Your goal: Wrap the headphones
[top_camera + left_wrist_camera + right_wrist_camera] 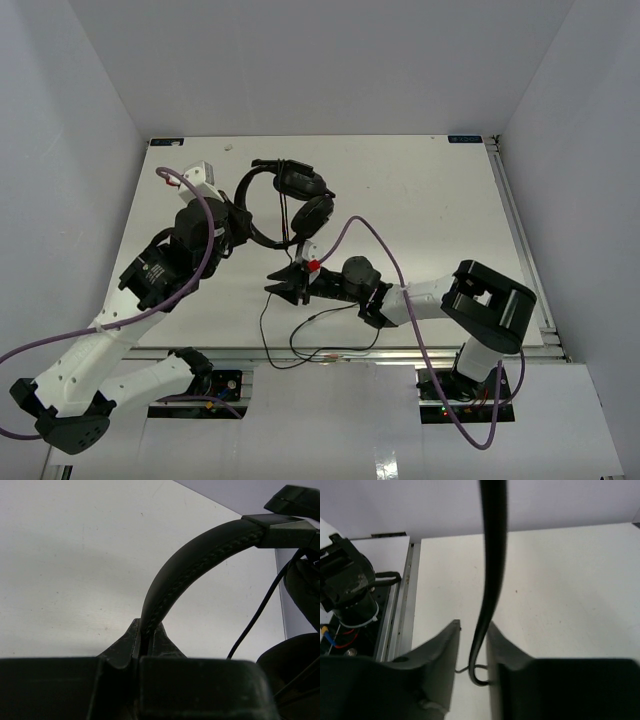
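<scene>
Black stitched headphones pinched in left gripper — cable thin, round

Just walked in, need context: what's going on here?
The left arm's fingers are clamped on the stitched headband of the black over-ear headphones. Their thin dark cable runs between the right arm's fingers, which stand slightly apart, not pinching it. Slack cable lies loose on the white table, so the wrap isn't finished.
</scene>
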### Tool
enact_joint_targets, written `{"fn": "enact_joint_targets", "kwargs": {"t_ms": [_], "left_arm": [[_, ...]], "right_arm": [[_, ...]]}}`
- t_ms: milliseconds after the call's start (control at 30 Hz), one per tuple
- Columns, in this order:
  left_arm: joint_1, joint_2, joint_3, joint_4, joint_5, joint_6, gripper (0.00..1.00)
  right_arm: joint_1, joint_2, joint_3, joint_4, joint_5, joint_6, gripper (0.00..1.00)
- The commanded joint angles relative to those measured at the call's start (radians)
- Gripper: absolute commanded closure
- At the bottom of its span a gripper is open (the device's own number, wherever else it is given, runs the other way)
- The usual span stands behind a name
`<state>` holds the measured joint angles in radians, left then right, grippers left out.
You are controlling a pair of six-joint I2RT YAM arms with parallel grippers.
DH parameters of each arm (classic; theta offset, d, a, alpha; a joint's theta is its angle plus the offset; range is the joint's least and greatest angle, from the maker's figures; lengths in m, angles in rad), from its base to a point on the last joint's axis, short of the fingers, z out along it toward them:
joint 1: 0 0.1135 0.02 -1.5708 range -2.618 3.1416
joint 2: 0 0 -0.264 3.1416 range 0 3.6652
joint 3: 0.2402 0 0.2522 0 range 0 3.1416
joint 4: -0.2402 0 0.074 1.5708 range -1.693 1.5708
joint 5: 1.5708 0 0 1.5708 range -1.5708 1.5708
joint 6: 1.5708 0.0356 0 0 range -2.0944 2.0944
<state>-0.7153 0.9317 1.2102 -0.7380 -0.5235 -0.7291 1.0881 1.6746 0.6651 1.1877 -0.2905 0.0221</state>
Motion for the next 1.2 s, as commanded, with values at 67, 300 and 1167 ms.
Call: {"fn": "enact_joint_targets", "kwargs": {"t_ms": [67,300,1167], "left_arm": [[-0.001,-0.038,0.031,0.055,0.109,-0.016,1.0],[-0.001,-0.068,0.068,0.033,0.239,0.063,1.0],[-0.001,0.018,0.024,-0.121,0.787,0.571,1.0]], "right_arm": [[-0.032,0.073,0.002,0.273,0.015,0.074,0.92],[-0.171,0.043,-0.109,0.413,0.007,0.239,0.92],[-0.543,-0.341,-0.157,0.073,-0.153,0.335,0.86]]}}
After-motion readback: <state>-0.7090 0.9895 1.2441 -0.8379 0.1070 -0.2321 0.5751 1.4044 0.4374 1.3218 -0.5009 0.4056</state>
